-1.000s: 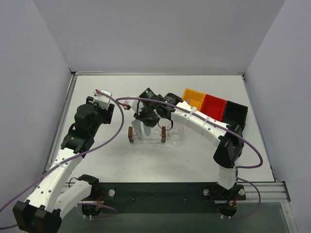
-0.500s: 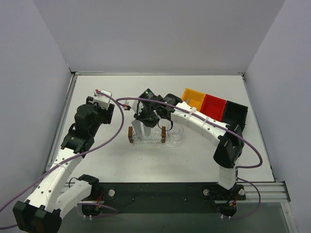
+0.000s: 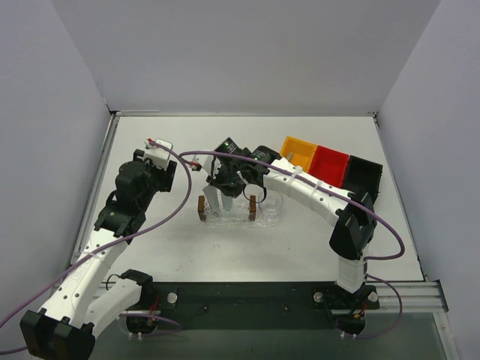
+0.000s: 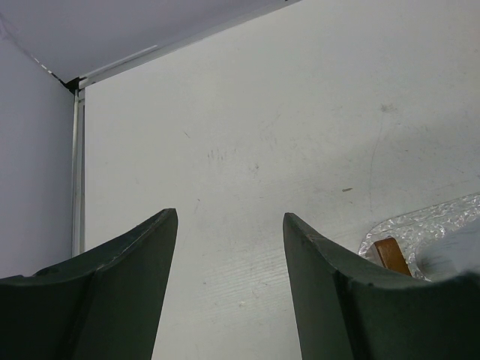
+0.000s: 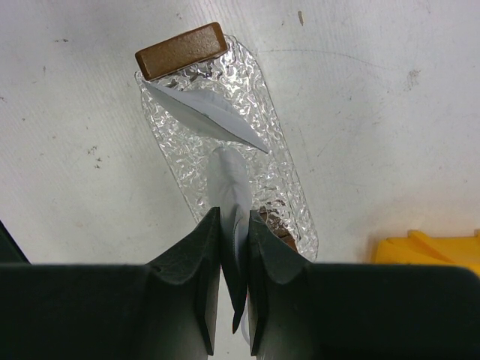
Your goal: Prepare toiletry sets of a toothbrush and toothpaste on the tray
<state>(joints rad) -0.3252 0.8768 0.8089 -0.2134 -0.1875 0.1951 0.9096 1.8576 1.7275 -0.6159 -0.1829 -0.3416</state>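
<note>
Your right end effector has its two fingers drawn almost together, pinching the toothpaste by its flat sides; the silvery tube sticks out past the fingertips, and its far end is over the tray, though you cannot tell from the wrist view whether it touches the bumpy surface; further beyond the fingertips, a second tube stands upright on the tray, leaning, close to the brown block that sits at the tray's far end; a second brown block shows just to the right of the right finger, mostly hidden behind it, at the tray's near end; off to the right of this end effector, on the worktop, is a corner of the yellow bin, well apart from the tray; your left end effector stands wide open with nothing between its fingers, only bare worktop ahead of it; the tray's end, with a brown block on it, shows low to the right of its right finger, apart from it.
</note>
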